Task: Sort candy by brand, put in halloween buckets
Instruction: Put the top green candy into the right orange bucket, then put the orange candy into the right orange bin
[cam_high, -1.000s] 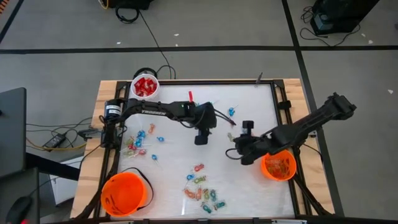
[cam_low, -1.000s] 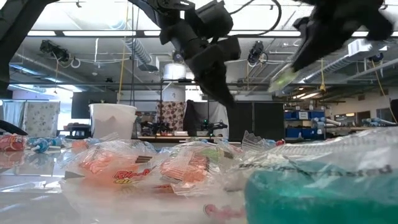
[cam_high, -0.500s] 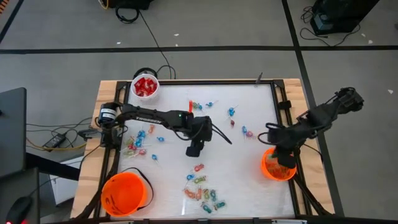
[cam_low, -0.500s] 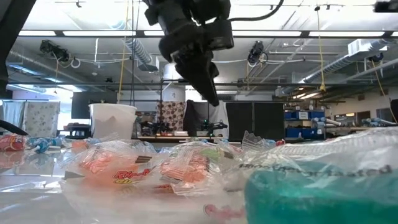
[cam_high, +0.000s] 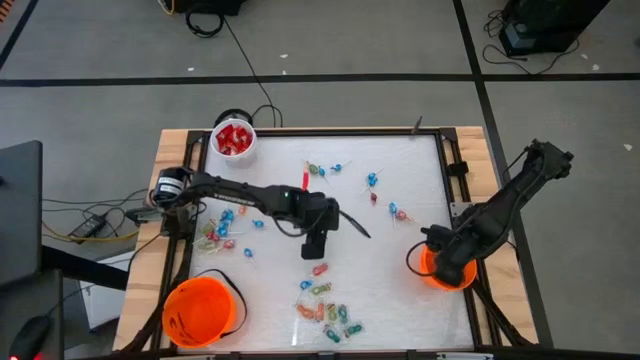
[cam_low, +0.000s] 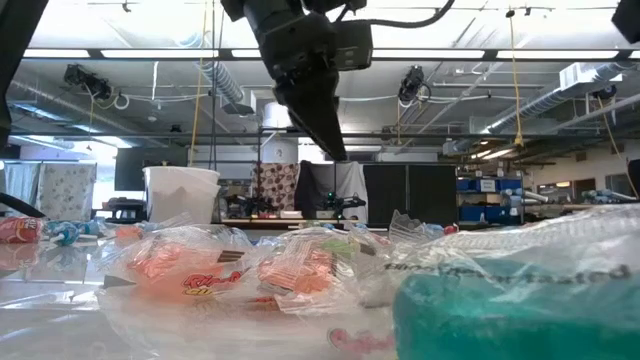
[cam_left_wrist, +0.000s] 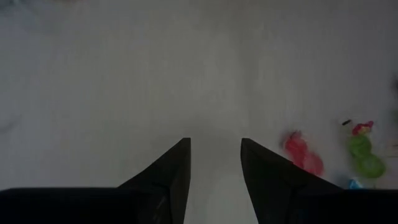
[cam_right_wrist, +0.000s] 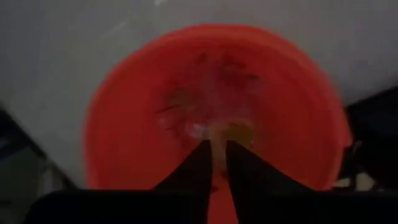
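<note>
Candy (cam_high: 325, 312): wrapped pieces scattered over the white table (cam_high: 400, 300), with one cluster near the front edge, a second group of blue and pastel pieces (cam_high: 226, 224) on the left side, and several lollipops (cam_high: 372, 181) toward the back.

White cup-like pail (cam_high: 234, 138): back left corner, holds red packets.

Orange bucket, left (cam_high: 200, 311): front left corner, black handle.

Orange bucket, right (cam_high: 452, 272): right side of the table, some candy visible on its bottom in the right wrist view.

Left gripper (cam_high: 313, 247): mid-table, pointing down over bare surface, fingers (cam_left_wrist: 171, 177) parted with nothing between them; a pink sweet (cam_left_wrist: 303, 159) and a green sweet (cam_left_wrist: 362, 155) lie nearby.

Right gripper (cam_right_wrist: 216, 169): directly above the right bucket, fingers a narrow gap apart; whether they hold anything cannot be told.
</note>
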